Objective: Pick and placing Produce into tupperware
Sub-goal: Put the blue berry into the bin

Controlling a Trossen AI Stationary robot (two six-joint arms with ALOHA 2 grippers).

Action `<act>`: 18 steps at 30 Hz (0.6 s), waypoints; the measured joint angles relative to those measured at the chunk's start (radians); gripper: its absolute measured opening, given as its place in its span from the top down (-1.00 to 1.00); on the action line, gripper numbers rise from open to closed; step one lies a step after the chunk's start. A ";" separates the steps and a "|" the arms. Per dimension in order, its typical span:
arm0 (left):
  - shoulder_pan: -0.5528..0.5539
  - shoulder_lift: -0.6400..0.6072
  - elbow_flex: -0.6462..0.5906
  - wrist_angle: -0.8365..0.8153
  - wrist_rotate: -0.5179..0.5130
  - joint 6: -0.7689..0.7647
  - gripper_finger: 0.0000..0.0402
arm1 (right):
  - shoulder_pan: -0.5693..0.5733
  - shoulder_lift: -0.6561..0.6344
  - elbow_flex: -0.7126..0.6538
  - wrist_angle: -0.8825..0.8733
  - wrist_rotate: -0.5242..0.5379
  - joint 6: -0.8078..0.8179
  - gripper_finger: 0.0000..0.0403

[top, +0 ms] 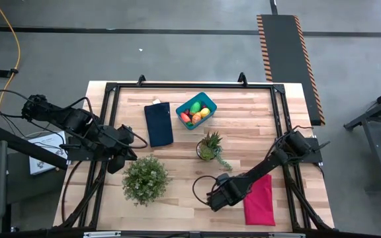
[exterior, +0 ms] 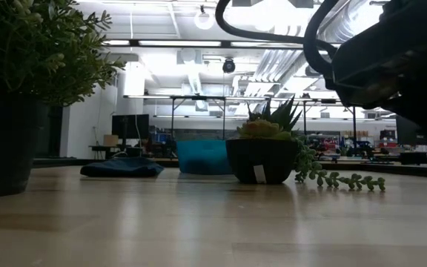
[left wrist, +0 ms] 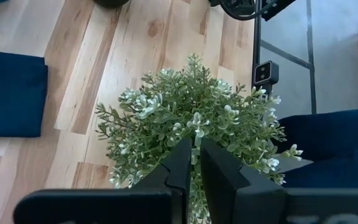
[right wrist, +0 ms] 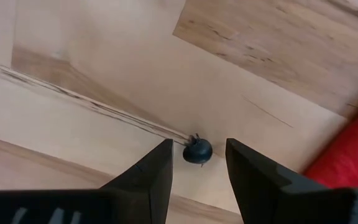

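The right claw (right wrist: pixel 197 163) was held low over the desk (top: pixel 256 125), its jaws partly apart around a small dark round thing (right wrist: pixel 197 151) lying on the wood; nothing was gripped, and what the thing was could not be told. A slip was judged likely, since so small and round a piece could roll out from between the jaws as they closed. A red cloth (top: pixel 260 199) lay just beside that claw and could be snagged.

The left claw (left wrist: pixel 195 163) was nearly shut and empty above the bushy plant (top: pixel 145 178).

The blue tub (top: pixel 196 111), already holding produce (top: pixel 196 113), sat well apart at the far side. The spiky plant (top: pixel 210 147) stood between it and the right claw, with a dark blue cloth (top: pixel 158 123) beside the tub.
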 joint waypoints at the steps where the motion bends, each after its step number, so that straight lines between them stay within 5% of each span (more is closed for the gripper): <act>1: 0.000 0.000 0.000 0.000 0.000 0.000 0.87 | 0.000 0.000 0.000 0.000 0.000 -0.002 0.31; 9: 0.000 0.000 0.000 0.000 0.000 0.000 0.87 | 0.000 0.000 0.000 0.004 0.000 -0.007 0.32; 18: 0.000 0.000 0.000 0.000 0.000 0.000 0.87 | 0.000 0.000 0.000 0.014 0.000 -0.007 0.58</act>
